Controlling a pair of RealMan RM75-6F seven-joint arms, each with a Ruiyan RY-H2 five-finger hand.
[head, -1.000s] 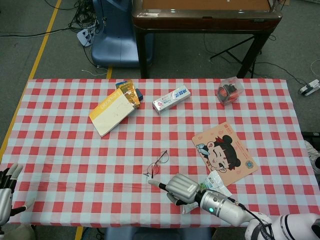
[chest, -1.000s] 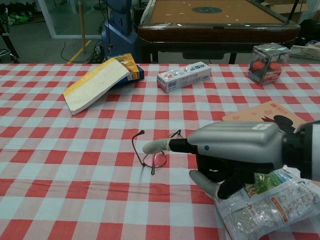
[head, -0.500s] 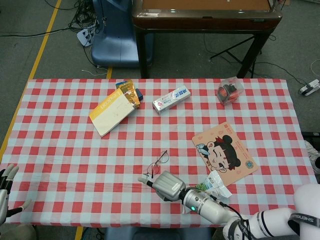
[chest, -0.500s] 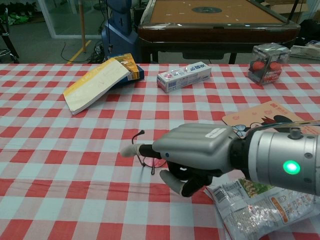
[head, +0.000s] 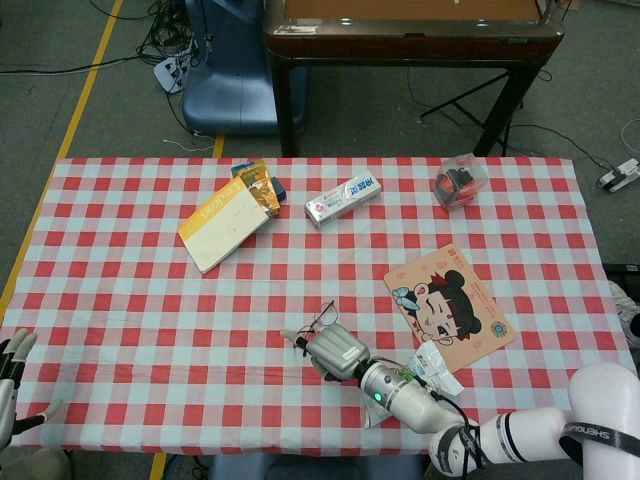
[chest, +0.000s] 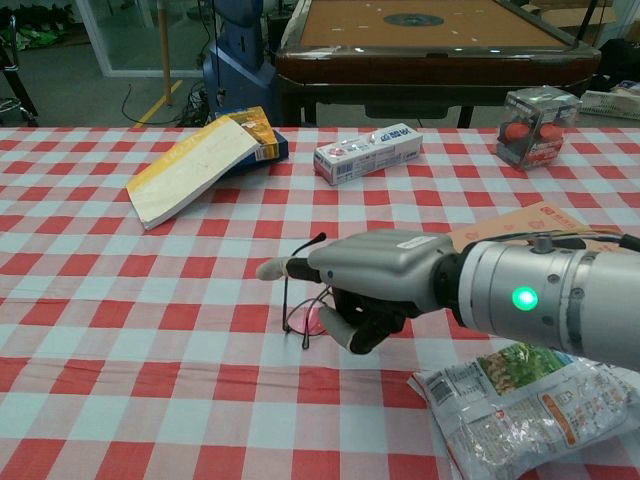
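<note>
A red-and-white checked table fills the floor in front of me, with the robot's right hand low over its near-middle part. That hand lies palm down on top of a pair of thin-framed glasses; one finger points straight out toward the left side, the others curl downward around the frame. I cannot tell whether the fingers actually pinch the glasses or only cover them. The glasses sit on the cloth directly beneath and just ahead of the hand, one temple arm sticking up past the knuckles.

The left hand hangs at the table's near left corner, fingers spread, holding nothing.

Just beside the right forearm lies a cartoon-face mat, and a crinkled snack packet nearer still. Farther back are a yellow book, a toothpaste box and a small clear box with red items.
</note>
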